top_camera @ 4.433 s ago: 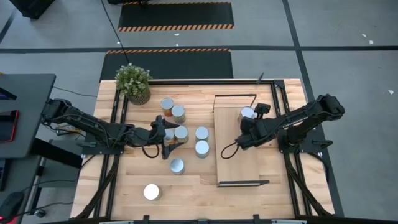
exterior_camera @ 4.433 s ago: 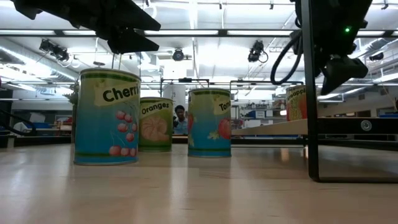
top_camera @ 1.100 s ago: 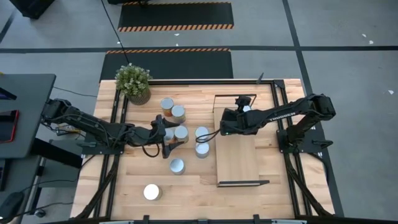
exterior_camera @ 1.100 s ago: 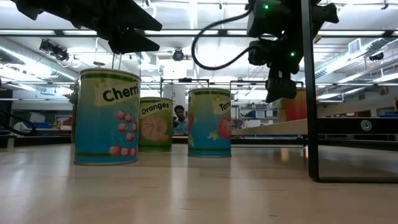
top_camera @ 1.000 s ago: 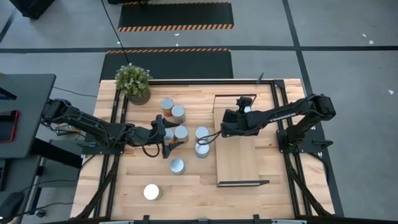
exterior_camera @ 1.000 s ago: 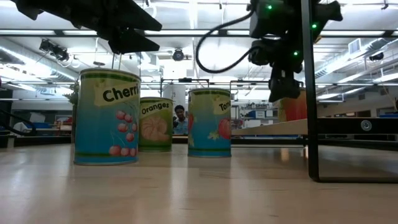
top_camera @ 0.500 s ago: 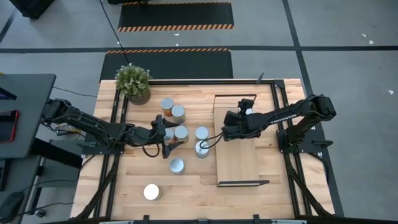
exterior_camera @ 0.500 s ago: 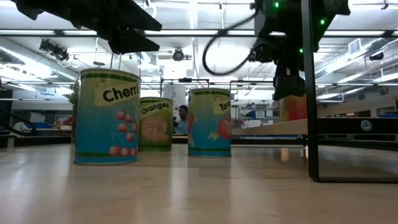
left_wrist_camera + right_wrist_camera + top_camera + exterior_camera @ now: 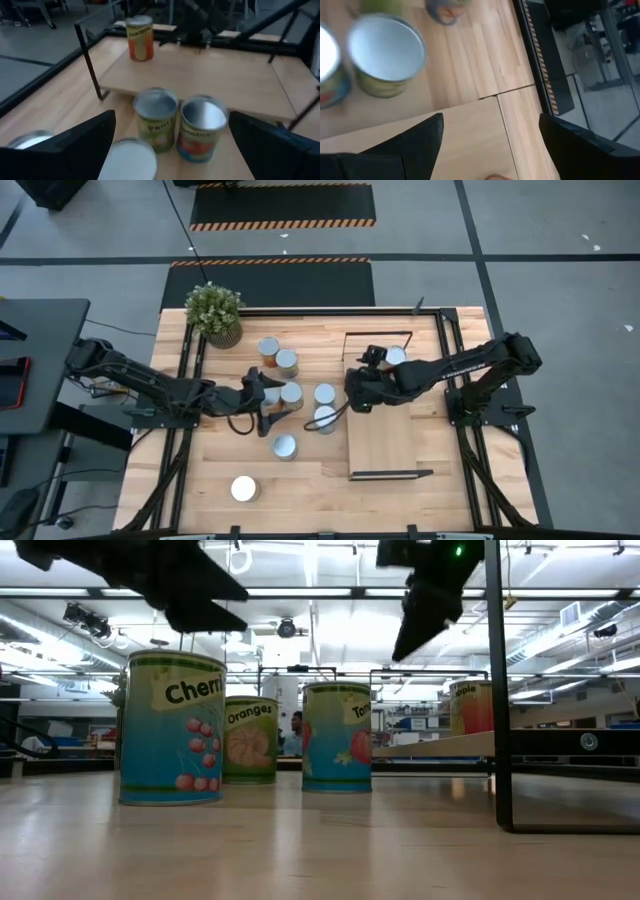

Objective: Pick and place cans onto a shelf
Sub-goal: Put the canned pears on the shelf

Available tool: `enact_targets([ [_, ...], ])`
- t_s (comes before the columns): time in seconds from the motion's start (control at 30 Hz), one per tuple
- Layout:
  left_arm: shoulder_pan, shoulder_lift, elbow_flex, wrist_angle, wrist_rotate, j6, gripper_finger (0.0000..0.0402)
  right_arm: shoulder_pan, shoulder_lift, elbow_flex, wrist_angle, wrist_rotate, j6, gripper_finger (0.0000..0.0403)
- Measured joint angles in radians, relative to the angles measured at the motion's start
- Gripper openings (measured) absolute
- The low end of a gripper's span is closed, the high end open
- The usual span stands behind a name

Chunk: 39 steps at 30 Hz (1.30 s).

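The shelf [image 9: 382, 415] lay on the right half of the worktop [image 9: 310, 480], its long axis running from the near edge to the far edge, with a thin black frame at each short end. One can [image 9: 396, 357] stood upright on the shelf's far end, its round lid facing up. The other cans stood upright on the worktop to the shelf's left: a pair near the potted plant [image 9: 214, 313], a cluster in the middle, one can [image 9: 285, 446] nearer the front and a white-topped can [image 9: 244, 489] closest to the front edge.

The right gripper [image 9: 353, 393] hung above the shelf's left edge, just beside two cans [image 9: 324, 406] standing side by side; its fingers [image 9: 420, 137] were spread and held nothing. The left gripper [image 9: 272, 402] hovered over the middle cluster, fingers [image 9: 82, 140] spread wide and empty, with two cans [image 9: 180, 122] ahead of them.

In the low view a cherry-labelled can [image 9: 171, 728], an oranges can [image 9: 249, 739] and a third can [image 9: 336, 736] stood in a row.
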Motion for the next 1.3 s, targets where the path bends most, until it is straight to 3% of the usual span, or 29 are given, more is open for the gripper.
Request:
enact_targets([
  [0.4,-0.053,-0.111,0.0,-0.274,0.044,-0.2,0.0396,0.15,-0.004,-0.03,0.048,0.003,0.1,0.0335],
  [0.63,-0.051,-0.06,0.0,-0.247,0.033,-0.206,0.0396,0.144,-0.004,-0.044,0.245,-0.215,0.036,0.0335],
  [0.77,-0.059,-0.033,0.0,-0.248,0.032,-0.227,0.0396,0.146,-0.001,-0.044,0.322,-0.279,-0.005,0.0335],
  [1.07,-0.069,-0.029,0.0,-0.143,-0.039,-0.187,0.0396,0.156,0.087,-0.036,0.426,-0.332,-0.057,0.0335],
  [1.3,-0.03,-0.029,0.0,-0.049,-0.069,-0.114,0.0396,0.146,0.205,0.085,0.406,-0.356,-0.146,0.0346],
])
